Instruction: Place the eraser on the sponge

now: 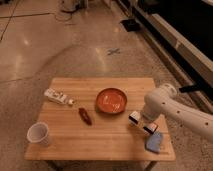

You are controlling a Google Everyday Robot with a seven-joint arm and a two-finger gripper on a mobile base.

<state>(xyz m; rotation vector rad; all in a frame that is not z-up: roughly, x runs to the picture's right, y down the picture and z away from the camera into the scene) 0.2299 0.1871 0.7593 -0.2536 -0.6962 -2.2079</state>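
The arm [177,109] reached in over the right edge of the worktop [100,145], bent at a rounded joint and sloping down to the gripper [142,123] near that edge, toward the front right corner. Its jaws were closed around the middle of the eraser [134,118], whose two ends stuck out either side. The sponge [155,142] lay just beside it, nearer that corner

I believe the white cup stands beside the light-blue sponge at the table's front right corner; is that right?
Not quite: the camera view shows the white cup at the front left corner; the sponge is at the front right, with the pincer holding the eraser beside it.
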